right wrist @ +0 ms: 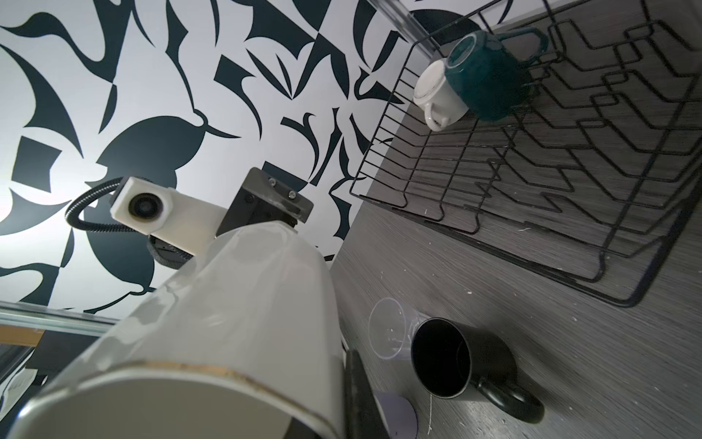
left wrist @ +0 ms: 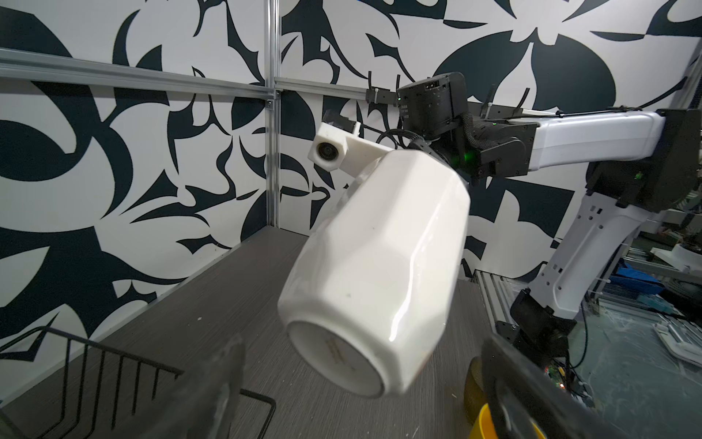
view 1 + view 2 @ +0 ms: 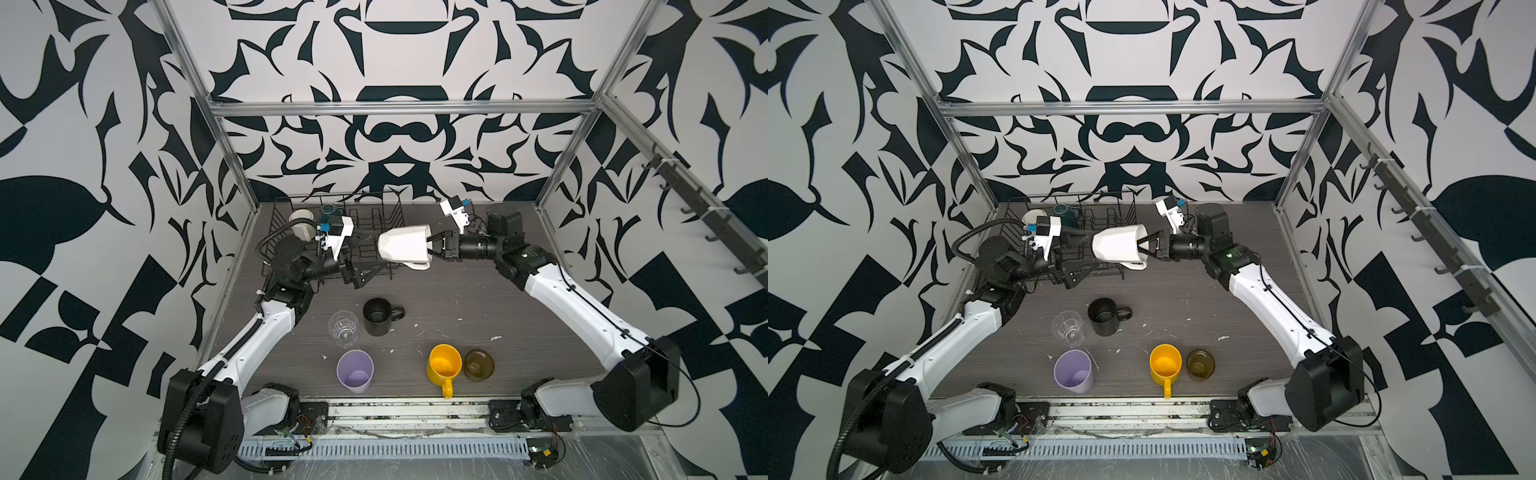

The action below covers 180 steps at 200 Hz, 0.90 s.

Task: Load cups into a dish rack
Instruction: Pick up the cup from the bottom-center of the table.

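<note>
My right gripper (image 3: 434,248) is shut on the rim of a white faceted mug (image 3: 405,249), holding it on its side in the air by the right end of the black wire dish rack (image 3: 376,216). My left gripper (image 3: 376,253) stands open, its fingers (image 2: 212,387) either side of the mug's base (image 2: 334,357) without touching it. A cream mug (image 3: 301,224) and a teal mug (image 1: 486,76) sit in the rack's far left corner. On the table stand a black mug (image 3: 378,318), clear glass (image 3: 343,328), lilac tumbler (image 3: 354,371), yellow mug (image 3: 444,365) and olive-brown glass (image 3: 478,365).
Aluminium frame posts (image 3: 232,166) and patterned walls close in the table on three sides. The rack's upright prongs (image 1: 607,95) fill its right half. Both arm bases (image 3: 540,399) sit along the front rail.
</note>
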Each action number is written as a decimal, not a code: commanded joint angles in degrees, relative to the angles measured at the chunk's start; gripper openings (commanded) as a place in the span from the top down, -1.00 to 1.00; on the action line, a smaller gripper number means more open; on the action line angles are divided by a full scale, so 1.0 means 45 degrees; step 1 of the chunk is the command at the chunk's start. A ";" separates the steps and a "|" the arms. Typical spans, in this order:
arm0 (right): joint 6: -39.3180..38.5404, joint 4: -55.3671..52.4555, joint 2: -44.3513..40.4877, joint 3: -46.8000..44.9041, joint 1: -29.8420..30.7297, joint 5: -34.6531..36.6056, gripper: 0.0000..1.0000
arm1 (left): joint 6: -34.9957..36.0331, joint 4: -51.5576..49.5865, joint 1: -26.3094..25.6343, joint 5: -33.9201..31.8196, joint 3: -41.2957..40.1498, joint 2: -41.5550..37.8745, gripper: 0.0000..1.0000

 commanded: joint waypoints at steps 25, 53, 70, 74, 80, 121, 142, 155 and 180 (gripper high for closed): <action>0.0554 0.2492 -0.0175 0.0393 0.0373 -0.0850 1.00 | -0.0277 0.0771 -0.0150 0.0779 0.0284 0.0225 -0.99; 0.0876 0.3056 0.0088 0.0381 0.0558 -0.1070 1.00 | -0.0332 0.0908 -0.0257 0.1041 0.0392 0.0332 -0.98; 0.1150 0.3485 0.0258 0.0381 0.0651 -0.1211 1.00 | -0.0459 0.1099 -0.0326 0.1161 0.0409 0.0413 -0.99; 0.1227 0.3565 0.0308 0.0364 0.0658 -0.1249 1.00 | -0.0512 0.1161 -0.0359 0.1191 0.0420 0.0435 -0.98; 0.1282 0.3669 0.0344 0.0361 0.0690 -0.1275 1.00 | -0.0592 0.1289 -0.0380 0.1250 0.0411 0.0478 -0.98; 0.1604 0.4264 0.0535 0.0225 0.0851 -0.1402 1.00 | -0.1681 0.2820 -0.0520 0.1351 0.0242 0.0722 -0.98; 0.1683 0.4403 0.0655 0.0225 0.0943 -0.1454 1.00 | -0.2073 0.3320 -0.0519 0.1387 0.0225 0.0833 -0.98; 0.1716 0.4483 0.0728 0.0225 0.1012 -0.1480 1.00 | -0.2324 0.3541 -0.0535 0.1457 0.0264 0.0880 -0.99; 0.1741 0.4596 0.0848 0.0262 0.1122 -0.1529 1.00 | -0.2480 0.3633 -0.0572 0.1536 0.0323 0.0903 -0.99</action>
